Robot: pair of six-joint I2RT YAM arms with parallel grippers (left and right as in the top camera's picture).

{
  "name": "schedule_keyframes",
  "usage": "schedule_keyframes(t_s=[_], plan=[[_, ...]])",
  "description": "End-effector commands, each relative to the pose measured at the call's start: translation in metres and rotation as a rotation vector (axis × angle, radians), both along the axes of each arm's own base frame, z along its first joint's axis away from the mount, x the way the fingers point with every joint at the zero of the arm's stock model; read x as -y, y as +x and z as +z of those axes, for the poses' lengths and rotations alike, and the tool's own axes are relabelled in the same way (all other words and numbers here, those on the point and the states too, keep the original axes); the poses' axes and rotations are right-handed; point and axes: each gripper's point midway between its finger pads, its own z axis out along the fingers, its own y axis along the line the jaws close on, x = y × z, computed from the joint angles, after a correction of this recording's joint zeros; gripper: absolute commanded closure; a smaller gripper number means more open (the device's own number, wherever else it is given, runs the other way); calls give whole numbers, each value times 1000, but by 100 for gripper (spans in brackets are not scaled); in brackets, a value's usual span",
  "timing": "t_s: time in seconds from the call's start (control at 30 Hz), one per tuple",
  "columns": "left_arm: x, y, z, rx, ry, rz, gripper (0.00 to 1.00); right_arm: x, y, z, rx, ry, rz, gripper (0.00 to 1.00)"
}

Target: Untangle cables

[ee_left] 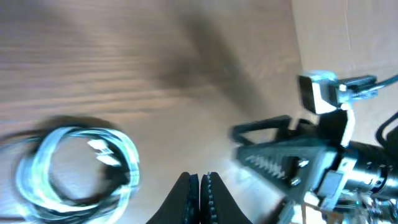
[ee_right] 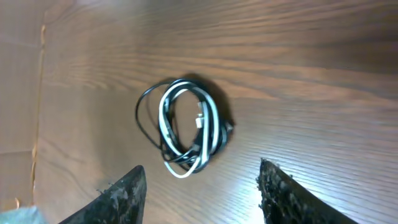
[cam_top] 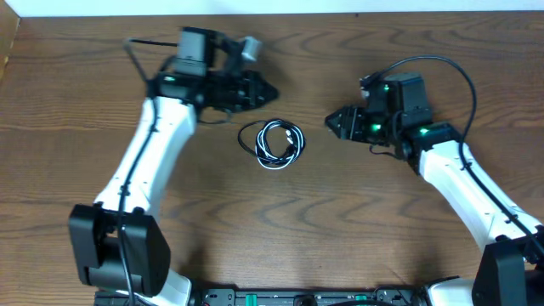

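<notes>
The black and white cables (cam_top: 272,143) lie wound together in a small coil on the wooden table, between the two arms. My left gripper (cam_top: 270,88) is shut and empty, up and left of the coil. In the left wrist view its closed fingers (ee_left: 199,182) sit right of the blurred coil (ee_left: 78,165). My right gripper (cam_top: 331,124) is open and empty, to the right of the coil. In the right wrist view its spread fingers (ee_right: 202,174) frame the table just short of the coil (ee_right: 186,127).
The wooden table (cam_top: 280,229) spreads under both arms. The right gripper (ee_left: 292,162) shows in the left wrist view, with cardboard behind it. A pale wall (cam_top: 272,7) runs along the table's far edge.
</notes>
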Motion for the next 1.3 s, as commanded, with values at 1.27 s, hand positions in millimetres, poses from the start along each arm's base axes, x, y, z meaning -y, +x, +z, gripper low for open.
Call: schedule_keyframes(t_s=[1.27], plan=[[-32, -5, -203, -35, 524, -349, 61, 17, 2, -10, 1, -88, -10, 39]])
